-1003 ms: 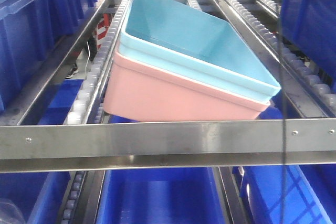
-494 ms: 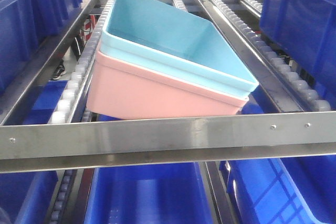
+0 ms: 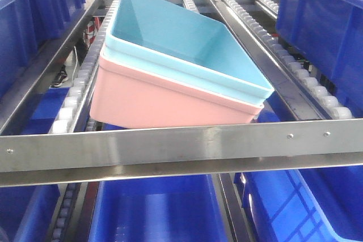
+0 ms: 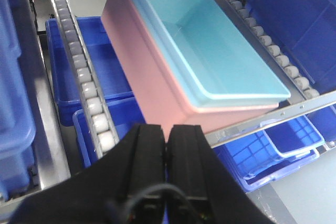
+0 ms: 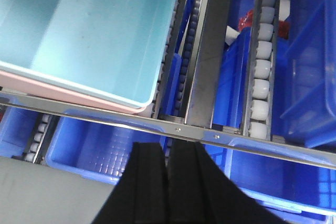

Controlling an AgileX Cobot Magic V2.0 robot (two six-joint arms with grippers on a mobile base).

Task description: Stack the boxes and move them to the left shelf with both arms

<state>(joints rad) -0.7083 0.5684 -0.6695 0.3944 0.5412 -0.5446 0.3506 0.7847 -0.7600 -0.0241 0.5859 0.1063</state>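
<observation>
Front view shows the blue box nested in the pink box on the shelf; both grippers (left gripper, right gripper) are closed and empty, so placement looks done, leaving only retreat.

- I see one bin nested inside the other bin, tilted on the left shelf's roller rails, just behind the front bar.
- Crates sit below the shelf.

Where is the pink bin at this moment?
In the front view the pink bin sits tilted on the roller rack, left of centre, just behind the front bar, with the blue bin nested inside it.
</observation>
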